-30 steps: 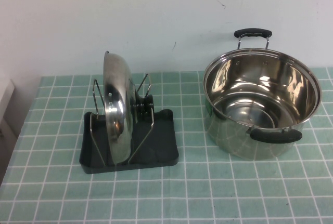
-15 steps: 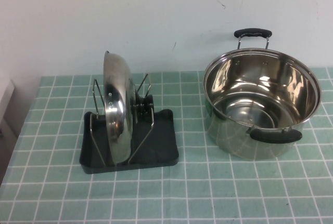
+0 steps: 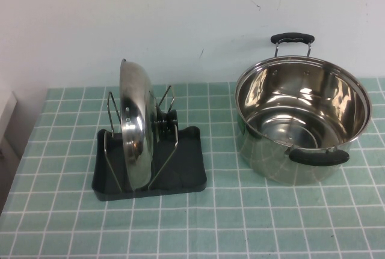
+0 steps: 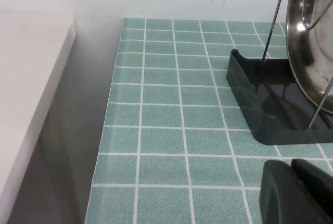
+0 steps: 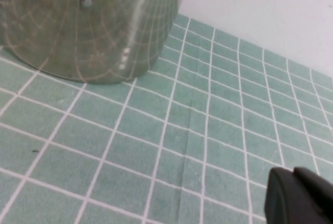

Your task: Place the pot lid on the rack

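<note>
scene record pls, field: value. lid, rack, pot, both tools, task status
pot lid: upright on edge in the wire loops, knob facing the pot side
rack: dark tray on the green tiled cloth, robot's left of the pot
pot: open, empty, upright, apart from the rack
left tool: low over the cloth near the rack's corner, touching nothing; absent from the high view
right tool: over bare cloth, beside the pot, holding nothing; absent from the high view
task status: lid appears placed on rack

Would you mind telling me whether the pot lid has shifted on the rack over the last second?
No. The pot lid stands on edge in the rack, unchanged against the pot; neither gripper touches it.
</note>
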{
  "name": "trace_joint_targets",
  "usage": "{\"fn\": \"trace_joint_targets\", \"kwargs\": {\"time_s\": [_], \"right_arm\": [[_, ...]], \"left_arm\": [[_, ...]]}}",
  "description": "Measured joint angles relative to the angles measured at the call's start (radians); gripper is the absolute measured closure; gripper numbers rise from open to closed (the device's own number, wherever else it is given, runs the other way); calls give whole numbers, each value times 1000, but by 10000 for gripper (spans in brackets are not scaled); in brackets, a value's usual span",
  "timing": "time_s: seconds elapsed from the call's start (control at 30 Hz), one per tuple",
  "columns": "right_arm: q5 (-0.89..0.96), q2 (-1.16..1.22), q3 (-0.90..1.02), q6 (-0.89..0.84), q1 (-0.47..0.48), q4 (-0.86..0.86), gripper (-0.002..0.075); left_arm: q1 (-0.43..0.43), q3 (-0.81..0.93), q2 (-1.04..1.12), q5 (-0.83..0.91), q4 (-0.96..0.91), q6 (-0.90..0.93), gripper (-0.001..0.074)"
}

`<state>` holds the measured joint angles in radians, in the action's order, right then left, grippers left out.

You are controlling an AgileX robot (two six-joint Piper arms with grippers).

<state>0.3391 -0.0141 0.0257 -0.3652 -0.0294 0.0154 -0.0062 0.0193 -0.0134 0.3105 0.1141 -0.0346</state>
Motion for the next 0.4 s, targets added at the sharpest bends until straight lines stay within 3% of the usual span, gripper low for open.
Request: {"fn": "trace_joint_targets", "kwargs": {"time_s": [0.4], "right_arm": [[7, 0, -2, -18, 5, 0, 727]], "left_arm": [[0, 0, 0, 0, -1, 0, 737]]}}
